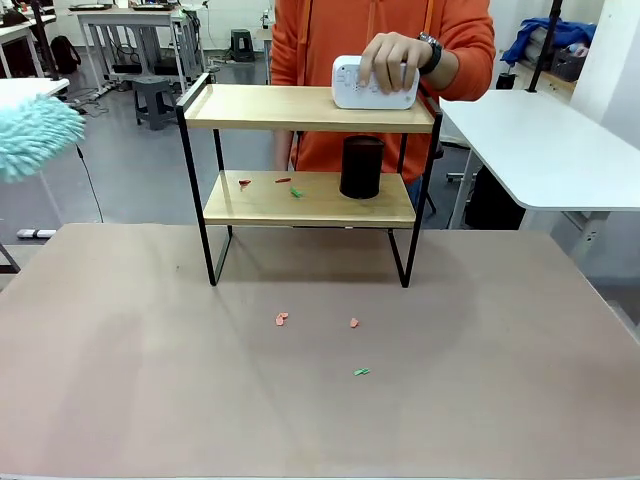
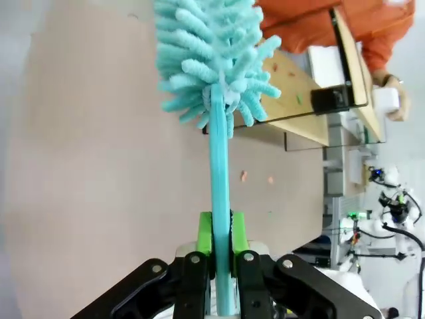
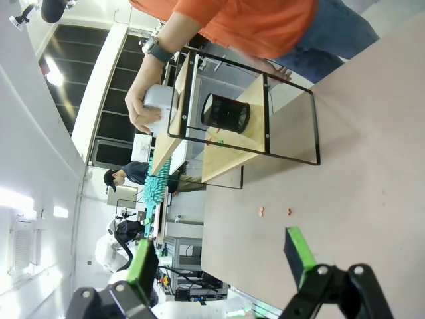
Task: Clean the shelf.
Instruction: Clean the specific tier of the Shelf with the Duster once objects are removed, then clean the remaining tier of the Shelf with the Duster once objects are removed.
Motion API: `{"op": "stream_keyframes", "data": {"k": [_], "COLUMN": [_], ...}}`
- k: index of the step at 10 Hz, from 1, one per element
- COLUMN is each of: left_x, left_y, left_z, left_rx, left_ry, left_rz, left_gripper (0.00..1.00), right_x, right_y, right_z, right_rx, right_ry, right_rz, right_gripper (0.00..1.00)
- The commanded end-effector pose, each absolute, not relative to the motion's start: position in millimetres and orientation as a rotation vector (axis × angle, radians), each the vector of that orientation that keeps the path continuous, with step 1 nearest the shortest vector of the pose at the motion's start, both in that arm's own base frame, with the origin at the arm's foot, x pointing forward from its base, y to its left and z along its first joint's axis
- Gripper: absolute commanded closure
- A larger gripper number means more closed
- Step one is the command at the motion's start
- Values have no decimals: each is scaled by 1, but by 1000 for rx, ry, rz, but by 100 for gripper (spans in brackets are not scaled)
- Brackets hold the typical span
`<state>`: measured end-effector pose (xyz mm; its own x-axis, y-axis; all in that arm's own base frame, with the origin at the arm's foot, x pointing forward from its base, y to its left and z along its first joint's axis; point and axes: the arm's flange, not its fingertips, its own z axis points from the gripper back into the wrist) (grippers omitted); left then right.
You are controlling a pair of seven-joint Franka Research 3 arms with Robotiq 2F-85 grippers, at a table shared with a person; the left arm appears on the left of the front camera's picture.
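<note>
The shelf (image 1: 300,108) stands at the far middle of the brown table, also seen in the right wrist view (image 3: 229,153). A person's hand (image 1: 392,60) rests on a white box (image 1: 372,85) on its top board. On the lower board stand a black mesh cup (image 1: 361,167) and red and green scraps (image 1: 284,184). My left gripper (image 2: 221,229) is shut on the handle of a teal fluffy duster (image 2: 209,53), whose head (image 1: 35,135) hangs at the left edge, left of the shelf and apart from it. My right gripper (image 3: 221,254) is open with nothing between its fingers, well back from the shelf.
Pink and green scraps (image 1: 281,319) (image 1: 361,372) lie on the brown table (image 1: 150,380) in front of the shelf. A white table (image 1: 540,140) stands at the back right. The person in orange stands right behind the shelf.
</note>
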<state>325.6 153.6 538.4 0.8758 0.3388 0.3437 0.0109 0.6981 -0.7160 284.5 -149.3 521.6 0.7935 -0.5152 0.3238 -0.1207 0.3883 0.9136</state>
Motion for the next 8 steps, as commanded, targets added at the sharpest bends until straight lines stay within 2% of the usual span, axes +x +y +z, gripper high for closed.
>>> {"op": "stream_keyframes", "data": {"k": [1, 8], "left_x": [311, 311], "left_y": [177, 177], "left_z": [538, 538], "left_rx": [-786, -786], "left_ry": [-517, -517], "left_rz": [198, 198], "left_gripper": [87, 87], "right_x": [288, 288], "right_y": [-149, -149], "right_z": [522, 522], "right_rx": [1176, 1176], "right_ry": [-666, -666], "right_rz": [-254, -254], "right_gripper": [0, 0]}}
